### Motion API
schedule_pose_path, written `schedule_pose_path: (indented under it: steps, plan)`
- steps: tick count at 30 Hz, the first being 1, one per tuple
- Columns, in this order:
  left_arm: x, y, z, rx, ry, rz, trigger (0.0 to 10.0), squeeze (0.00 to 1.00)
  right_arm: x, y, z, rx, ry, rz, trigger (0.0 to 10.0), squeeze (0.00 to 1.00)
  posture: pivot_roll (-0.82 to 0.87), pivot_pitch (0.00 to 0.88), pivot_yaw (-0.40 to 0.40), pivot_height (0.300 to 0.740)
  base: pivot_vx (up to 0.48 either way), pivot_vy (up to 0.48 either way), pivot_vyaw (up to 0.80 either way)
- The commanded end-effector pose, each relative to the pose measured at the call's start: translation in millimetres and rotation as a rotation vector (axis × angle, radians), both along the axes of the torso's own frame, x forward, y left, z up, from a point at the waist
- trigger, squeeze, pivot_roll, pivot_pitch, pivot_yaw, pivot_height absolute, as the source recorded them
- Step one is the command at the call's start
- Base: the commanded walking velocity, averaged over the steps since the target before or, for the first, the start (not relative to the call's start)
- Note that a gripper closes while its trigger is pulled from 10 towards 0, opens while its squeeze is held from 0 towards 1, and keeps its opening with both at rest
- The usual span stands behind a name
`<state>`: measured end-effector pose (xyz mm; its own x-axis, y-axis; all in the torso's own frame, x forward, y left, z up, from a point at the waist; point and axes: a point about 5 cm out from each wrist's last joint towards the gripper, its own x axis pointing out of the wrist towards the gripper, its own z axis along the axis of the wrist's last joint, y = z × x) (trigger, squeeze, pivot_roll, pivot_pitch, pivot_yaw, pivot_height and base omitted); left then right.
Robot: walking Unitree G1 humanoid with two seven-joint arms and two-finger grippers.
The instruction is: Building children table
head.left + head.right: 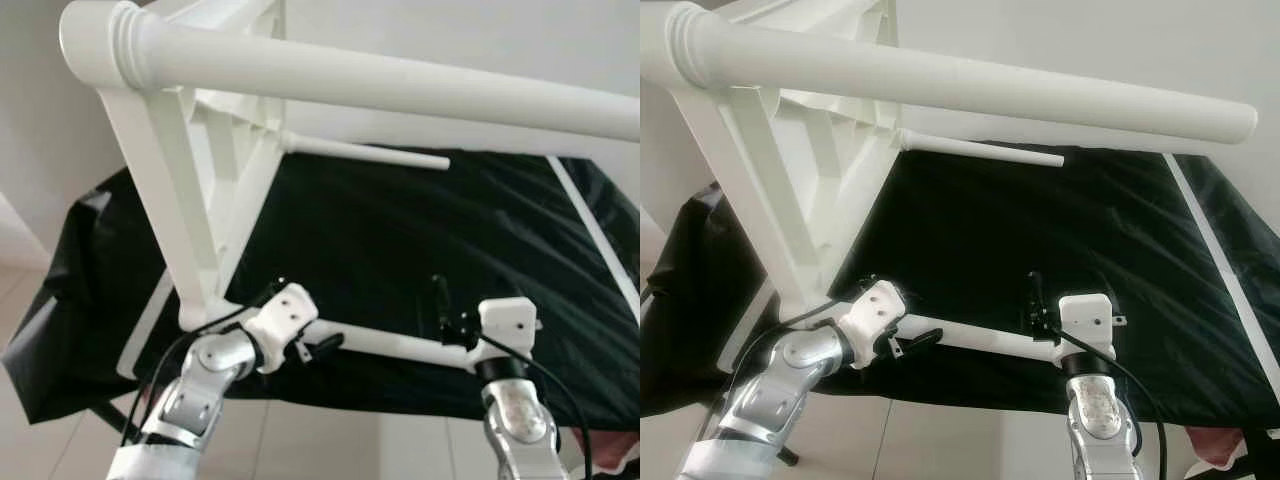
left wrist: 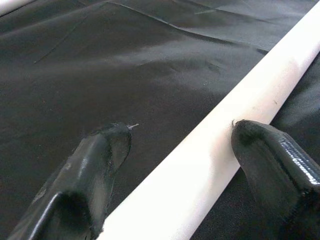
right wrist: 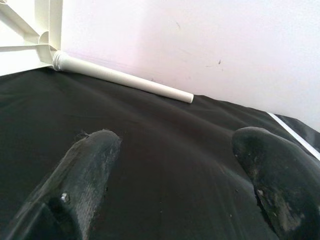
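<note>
A white children's table frame point(image 1: 190, 200) stands tipped on its side on a surface covered in black cloth point(image 1: 400, 240). One fitted leg point(image 1: 400, 85) crosses the top of the eye views, close to the camera. A second leg point(image 1: 370, 152) juts out farther back, over the cloth. A third, low leg point(image 1: 395, 345) runs along the near edge, between my two wrists. My left gripper point(image 1: 318, 348) is open and straddles this leg point(image 2: 215, 145), one finger point(image 2: 270, 165) touching it. My right gripper point(image 1: 440, 298) is open above the cloth with nothing between its fingers point(image 3: 90, 170).
A thin white strip point(image 1: 595, 235) runs diagonally across the cloth on the right. A white wall point(image 3: 200, 40) rises just behind the surface. Pale tiled floor point(image 1: 330, 440) lies below the near edge. Something pink point(image 1: 1215, 450) sits at the lower right.
</note>
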<state>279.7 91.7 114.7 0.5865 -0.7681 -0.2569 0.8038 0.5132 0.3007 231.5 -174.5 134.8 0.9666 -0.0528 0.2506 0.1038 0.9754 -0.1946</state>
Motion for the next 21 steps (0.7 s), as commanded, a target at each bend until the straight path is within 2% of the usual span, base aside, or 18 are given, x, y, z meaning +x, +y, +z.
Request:
schedule_pose_path:
  steps: [1,6,7,10,12,15,19,21]
  plan:
    - [5.4,7.9,-6,0.034,-0.036,0.155,10.0,0.0,0.8,-1.3,2,0.007,0.0,-0.009,10.0,0.0,0.04,0.0,-0.004,0.74,0.0,0.0,0.0]
    - [3.9,9.7,-6,0.045,-0.054,0.121,10.0,0.0,0.9,-3.2,2,0.007,0.0,-0.014,10.0,0.0,0.04,0.0,-0.003,0.74,0.0,0.0,0.0]
    - [0.6,10.4,-4,0.034,-0.053,0.079,10.0,0.0,0.9,-3.7,2,0.007,0.001,-0.016,10.0,0.0,0.04,0.0,-0.002,0.74,0.0,0.0,0.0]
    - [-2.1,12.9,-5,0.046,-0.052,0.043,10.0,0.0,0.8,-4.2,2,0.008,0.003,-0.016,10.0,0.0,0.04,0.0,-0.002,0.74,0.0,0.0,0.0]
    - [-4.7,16.9,-7,0.102,-0.065,0.004,10.0,0.0,0.5,-4.7,1,0.007,0.009,-0.014,10.0,0.0,0.04,0.0,-0.004,0.74,0.0,0.0,0.0]
    - [4.4,16.8,-14,0.153,-0.061,0.077,10.0,0.0,1.9,-3.8,1,0.009,0.008,-0.015,10.0,0.0,0.04,0.0,-0.003,0.74,0.0,0.0,0.0]
    - [8.4,15.2,-16,0.171,-0.071,0.105,10.0,0.0,3.0,-3.3,2,0.011,0.005,-0.015,10.0,0.0,0.04,0.0,-0.002,0.74,0.0,0.0,0.0]
    - [20.6,12.3,-15,0.16,-0.069,0.205,10.0,0.0,5.6,-4.4,4,0.011,-0.005,-0.022,10.0,0.0,0.03,0.0,0.002,0.74,0.0,0.0,0.0]
